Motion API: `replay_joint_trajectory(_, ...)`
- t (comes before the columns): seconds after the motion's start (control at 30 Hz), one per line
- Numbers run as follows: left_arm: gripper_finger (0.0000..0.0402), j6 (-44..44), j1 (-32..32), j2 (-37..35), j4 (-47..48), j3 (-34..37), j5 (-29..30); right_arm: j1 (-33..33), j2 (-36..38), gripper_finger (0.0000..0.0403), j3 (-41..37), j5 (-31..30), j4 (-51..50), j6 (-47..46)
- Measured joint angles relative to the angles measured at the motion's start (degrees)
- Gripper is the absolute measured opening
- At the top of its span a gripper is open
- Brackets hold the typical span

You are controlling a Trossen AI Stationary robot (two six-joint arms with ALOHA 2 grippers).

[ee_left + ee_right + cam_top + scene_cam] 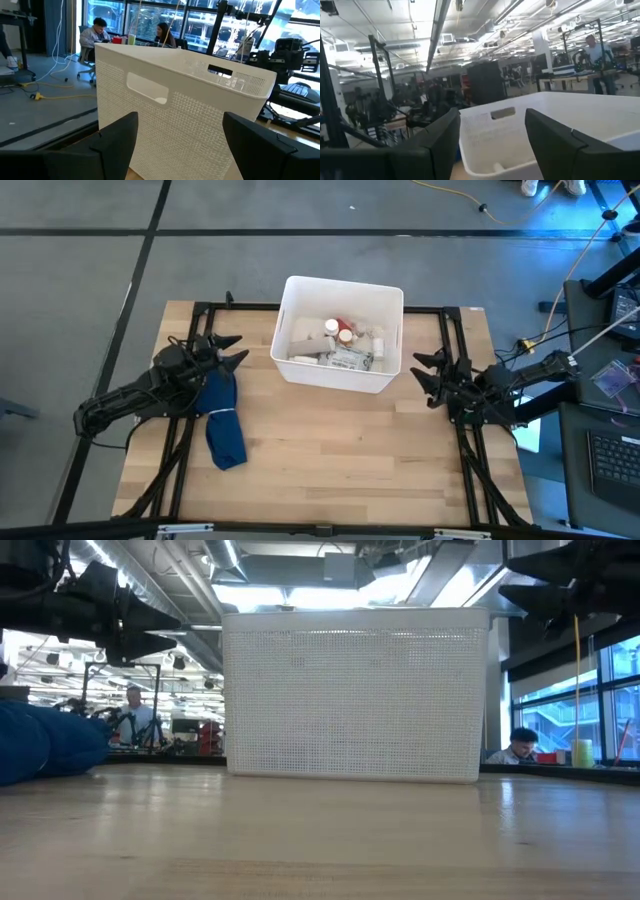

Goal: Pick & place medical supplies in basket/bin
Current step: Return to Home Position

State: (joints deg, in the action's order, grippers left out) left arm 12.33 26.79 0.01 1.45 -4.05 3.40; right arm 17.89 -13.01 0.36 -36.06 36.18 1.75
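Medical supplies (342, 348) lie all inside the white bin (345, 283), which stands on the far middle part of the wooden table (330, 450); only the high view looks down into it, and it shows a red-orange bottle (345, 327) beside a white bottle (329, 328), with clear packets (352, 361) toward the near wall; the low view gives just the near wall of the bin with its fine dotted texture, and nothing of the content; the left wrist view shows the left end wall with the handle slot (147, 90); the right wrist view looks over the rim at the right end, but the supplies are not clear to see there.

The left gripper (240, 348) is open, its two fingers (118, 137) stand wide apart with nothing between them; it touches nothing and points at the left side of the bin, near it but apart. The right gripper (417, 367) is spread in the same way, holds nothing, and points at the right side of the bin.

Both arms are held raised at the left and right edges of the table; in the low view the grippers hang above the tabletop; a long dark blue cloth (222, 420) lies on the table below the left gripper and stretches toward the near edge; people (97, 34) sit in the room behind.
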Motion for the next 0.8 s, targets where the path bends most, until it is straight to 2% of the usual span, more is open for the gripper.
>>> replay_joint_trajectory(0.13,0.0283,-0.31,0.0,0.0,0.02,0.0,0.01,0.0,6.39,0.0225,0.0,-0.07,-4.62,3.71)
replay_joint_trajectory(0.23,0.0283,-1.71,0.0,0.0,0.02,0.0,0.0,0.0,12.7,0.0225,0.0,0.1,-12.49,4.61)
replay_joint_trajectory(0.57,0.0283,-3.67,0.0,0.48,0.18,0.0,1.86,-0.13,12.88,0.0225,1.07,3.62,-34.44,-14.78)
replay_joint_trajectory(0.8,0.0283,-3.64,0.0,0.48,0.04,0.0,1.75,-0.13,12.45,0.0225,1.07,3.67,-34.61,-5.94)
